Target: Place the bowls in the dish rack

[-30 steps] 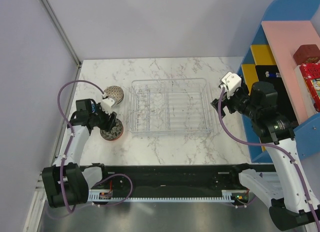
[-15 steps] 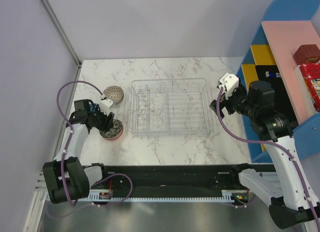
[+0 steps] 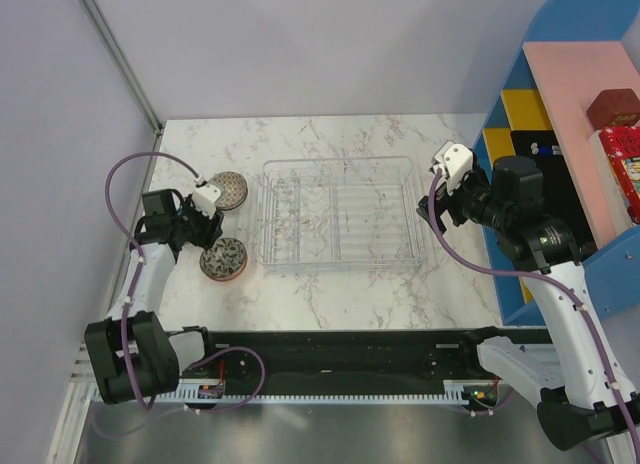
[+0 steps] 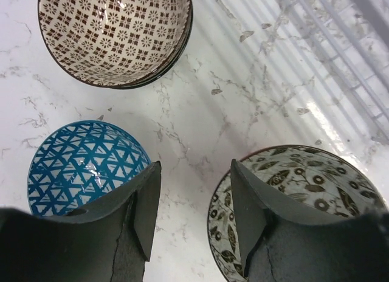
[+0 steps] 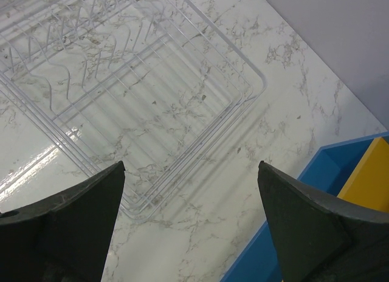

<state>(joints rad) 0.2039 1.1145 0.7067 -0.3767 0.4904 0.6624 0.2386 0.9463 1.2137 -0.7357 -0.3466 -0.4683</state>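
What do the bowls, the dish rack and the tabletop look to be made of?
Bowls: likely glazed ceramic; glossy highlights over printed patterns, thin dark rims.
Dish rack: clear hard plastic, probably; the veining shows through its ribs.
Tabletop: marble-look, polished or laminated; grey veins and glare. Whether it is real stone I cannot tell.

Top camera: fixed high behind both arm bases (image 3: 125, 359), facing down over the whole bench (image 3: 330, 284).
Left wrist camera: close to the bench, looking past the left tool (image 4: 194, 191); bowls (image 4: 112, 36) just ahead.
Right wrist camera: higher, looking past the right tool (image 5: 188, 172); dish rack (image 5: 121, 93) ahead-left.
All three views share the dish rack.
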